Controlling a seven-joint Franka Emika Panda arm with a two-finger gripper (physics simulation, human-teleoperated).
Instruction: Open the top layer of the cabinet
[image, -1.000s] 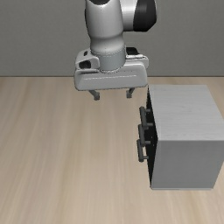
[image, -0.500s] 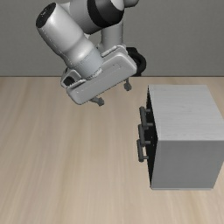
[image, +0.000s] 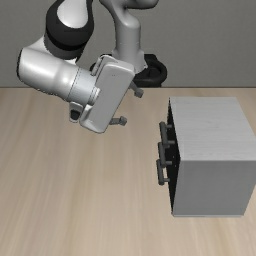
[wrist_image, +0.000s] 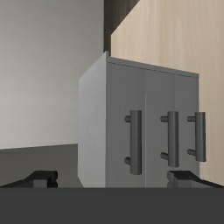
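Three handles (wrist_image: 172, 136): bars side by side on the cabinet (image: 212, 150) front, ahead and to the right of the gripper's centre line.
Cabinet position: 4 o'clock from the gripper in the exterior view, well apart; all layers look closed.
Gripper state: fingers spread wide, nothing between them.
Step, my judgement: approach; grasp not yet begun.
Risk 1: bars sit close together, so a small aim error takes the wrong layer.
Risk 2: tilted wrist could knock a fingertip on the cabinet front.
Risk 3: off-axis pull may drag the cabinet.
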